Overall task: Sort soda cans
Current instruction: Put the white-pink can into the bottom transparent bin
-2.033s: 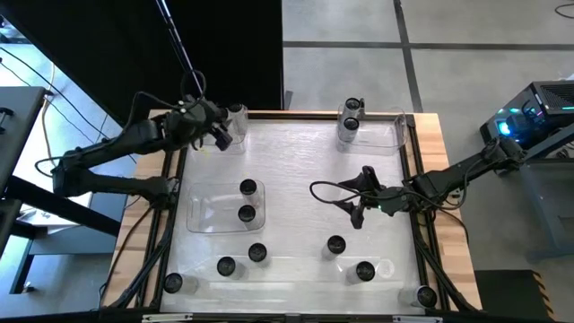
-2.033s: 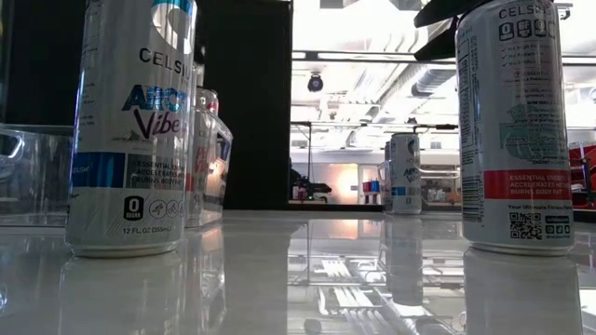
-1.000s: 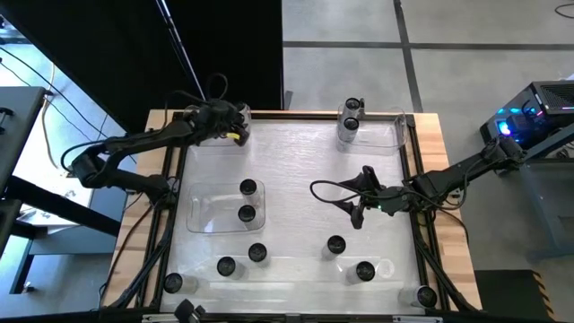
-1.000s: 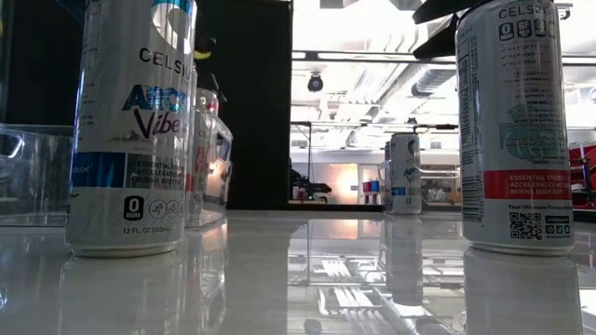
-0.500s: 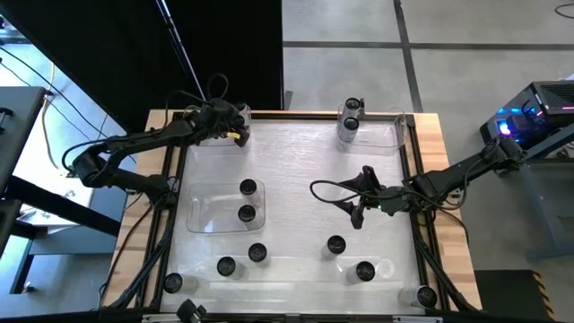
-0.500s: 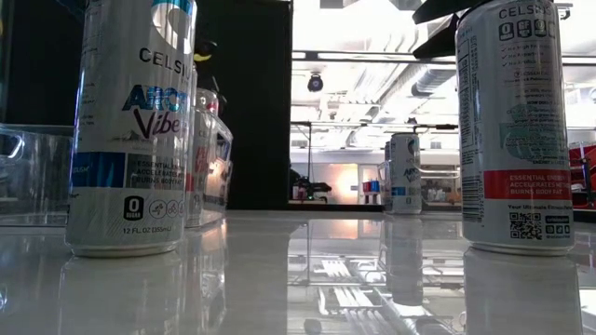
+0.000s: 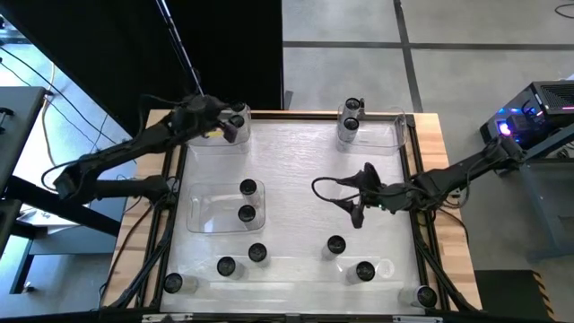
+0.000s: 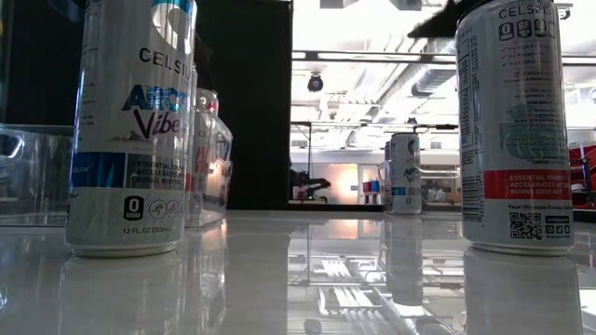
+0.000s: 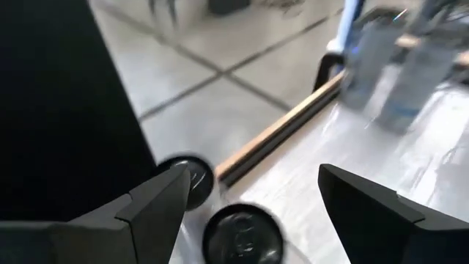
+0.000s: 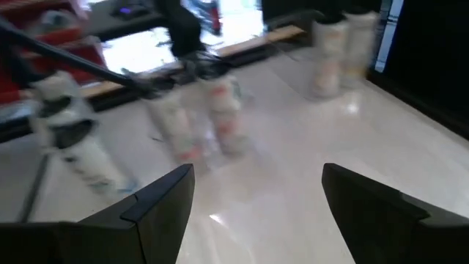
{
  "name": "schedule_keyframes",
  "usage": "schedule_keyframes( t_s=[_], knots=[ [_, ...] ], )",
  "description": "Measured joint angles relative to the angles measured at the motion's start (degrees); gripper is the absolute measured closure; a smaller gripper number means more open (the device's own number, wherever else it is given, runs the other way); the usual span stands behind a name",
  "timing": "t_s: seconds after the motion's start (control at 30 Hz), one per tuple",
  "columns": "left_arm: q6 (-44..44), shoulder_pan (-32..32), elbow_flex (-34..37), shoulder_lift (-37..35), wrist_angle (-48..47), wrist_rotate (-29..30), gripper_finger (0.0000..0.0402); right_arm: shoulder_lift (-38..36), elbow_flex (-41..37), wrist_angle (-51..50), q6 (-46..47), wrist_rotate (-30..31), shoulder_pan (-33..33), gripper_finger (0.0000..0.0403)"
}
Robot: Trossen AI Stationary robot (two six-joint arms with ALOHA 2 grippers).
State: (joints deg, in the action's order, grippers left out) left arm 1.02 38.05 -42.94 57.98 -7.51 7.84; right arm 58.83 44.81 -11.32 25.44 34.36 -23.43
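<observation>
Soda cans [image 7: 247,213] stand upright, dark-topped, across my desk [image 7: 296,170]. Left gripper [image 7: 229,123] reaches over the far-left corner, fingers spread; right gripper [image 7: 357,193] hovers mid-desk, fingers apart, empty.

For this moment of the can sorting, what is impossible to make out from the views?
- High view: labels of the soda cans; only the tops show.
- Low view: most cans, hidden behind the near left can; the grippers, but for a dark part of one at the top edge.
- Left wrist view: motion blur smears the two can tops under the left gripper.
- Right wrist view: blur makes can labels beyond the right gripper unreadable.
</observation>
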Motion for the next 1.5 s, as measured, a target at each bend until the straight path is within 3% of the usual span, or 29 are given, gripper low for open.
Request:
schedule_keyframes(
  t_s=[0.1,0.27,0.5,0.77,0.87,1.03,1.2,1.5],
  knots=[
    [1.6,-3.5,0.0,-5.2,-1.2,-0.1,0.0105,0.5,2.8,0.0,-2.1,-3.0,-1.6,0.0107],
    [1.3,-12.8,0.0,-12.2,-3.7,1.3,0.0109,5.1,8.1,-3.1,-1.4,-2.0,-8.0,0.0107],
    [0.1,-29.8,0.0,-16.1,-8.2,14.6,0.0112,17.4,18.8,-13.4,3.8,3.0,-15.8,0.0107],
    [-1.1,-48.1,0.0,-14.2,-9.4,26.2,0.0112,26.5,32.7,-28.2,11.8,2.9,-20.3,0.0107],
    [-2.5,-53.8,0.0,-12.5,-9.4,30.2,0.0112,28.1,36.1,-35.1,17.6,0.2,-21.8,0.0107],
    [-6.2,-61.8,0.0,-8.6,-9.3,35.7,0.0112,28.4,37.7,-43.4,30.2,-4.9,-22.8,0.0107],
    [-9.2,-67.8,0.0,-4.2,-9.0,41.2,0.0112,28.6,37.7,-53.4,41.6,-5.1,-21.4,0.0107],
    [-10.9,-71.2,0.0,-1.7,-9.0,45.5,0.0112,29.0,35.1,-50.1,35.8,-6.5,-19.0,0.0107]
  ],
)
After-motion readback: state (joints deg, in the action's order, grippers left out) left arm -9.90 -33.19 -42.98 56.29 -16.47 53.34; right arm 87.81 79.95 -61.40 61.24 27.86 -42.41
